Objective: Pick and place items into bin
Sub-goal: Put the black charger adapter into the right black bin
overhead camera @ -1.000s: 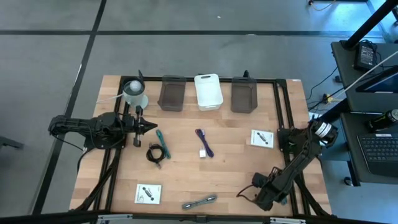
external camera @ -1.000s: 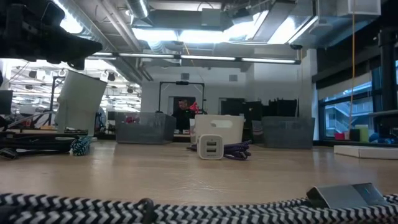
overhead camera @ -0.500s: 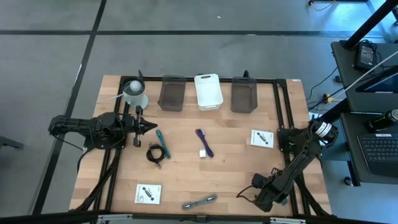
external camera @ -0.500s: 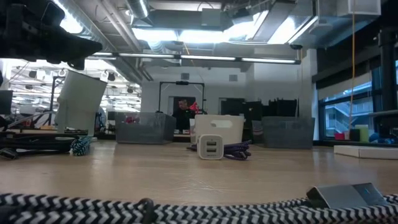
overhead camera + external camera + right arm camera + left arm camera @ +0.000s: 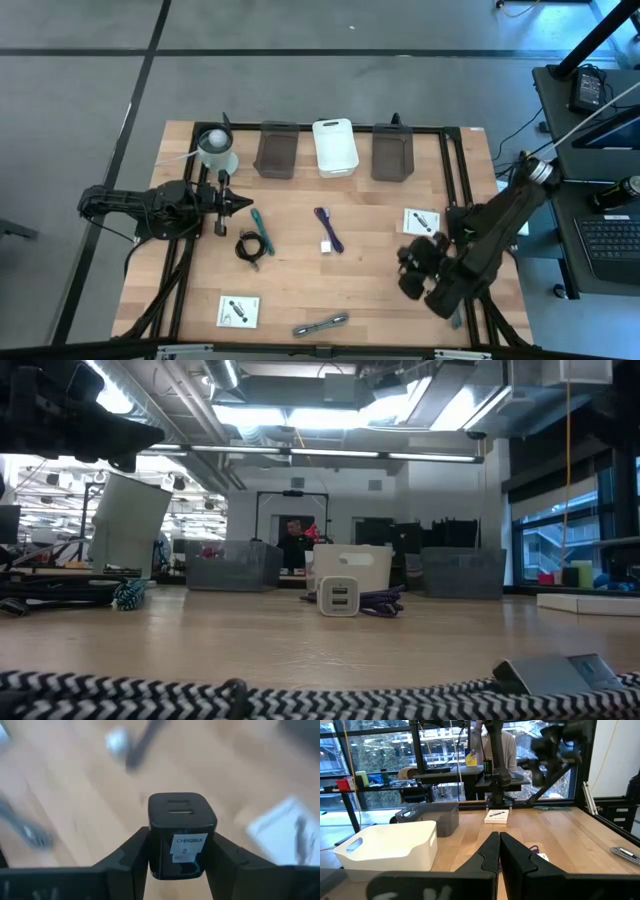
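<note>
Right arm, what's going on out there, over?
Right gripper shut on black charger cube, lifted above table. Left gripper shut, idle. Grey bin ahead, path clear.

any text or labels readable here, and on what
"CHRGBLK" and "2": white label on the black charger held in the right gripper.
A red line under those on the same label: too blurred to read.
White cards: printed picture, any text too small to read.
Nothing else legible.
</note>
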`<state>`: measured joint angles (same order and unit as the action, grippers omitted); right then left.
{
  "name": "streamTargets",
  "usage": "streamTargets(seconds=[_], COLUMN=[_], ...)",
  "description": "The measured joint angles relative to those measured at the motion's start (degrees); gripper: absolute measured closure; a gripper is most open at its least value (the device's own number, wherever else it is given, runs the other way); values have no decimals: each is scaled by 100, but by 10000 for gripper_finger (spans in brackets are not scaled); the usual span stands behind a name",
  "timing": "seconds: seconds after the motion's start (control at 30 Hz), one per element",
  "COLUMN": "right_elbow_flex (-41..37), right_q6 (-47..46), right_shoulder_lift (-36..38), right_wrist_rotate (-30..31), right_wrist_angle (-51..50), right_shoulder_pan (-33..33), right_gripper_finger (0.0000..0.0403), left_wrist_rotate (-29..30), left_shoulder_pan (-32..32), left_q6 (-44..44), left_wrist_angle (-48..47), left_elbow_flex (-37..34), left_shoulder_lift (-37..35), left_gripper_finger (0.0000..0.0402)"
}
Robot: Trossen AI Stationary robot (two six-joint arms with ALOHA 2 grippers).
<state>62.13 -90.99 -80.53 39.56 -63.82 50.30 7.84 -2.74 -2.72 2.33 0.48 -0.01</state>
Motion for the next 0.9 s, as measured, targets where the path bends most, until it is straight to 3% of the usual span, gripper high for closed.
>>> streamTargets(seconds=[0.23, 0.47, 0.67, 0.9], right_elbow_flex=[2, 2, 2, 2], right_q6=[483, 1980, 3840, 6107], right_shoulder_lift=[1022, 1631, 2103, 2071], right_wrist_rotate=[1775, 2034, 1205, -798], right_wrist_angle=[-264, -145, 679, 2263], right_shoulder_pan=[-573, -2331, -4201, -6501], right_gripper_finger=[259, 259, 259, 259], left_wrist_rotate=[0, 85, 107, 107], left_shoulder_pan=[-1, 0, 0, -2], left_q6=[0, 0, 319, 645], left_wrist_angle=[1, 57, 87, 87], left_elbow_flex=[0, 1, 0, 0], left_shoulder_lift=[0, 0, 0, 0], left_gripper_finger=[396, 396, 396, 395])
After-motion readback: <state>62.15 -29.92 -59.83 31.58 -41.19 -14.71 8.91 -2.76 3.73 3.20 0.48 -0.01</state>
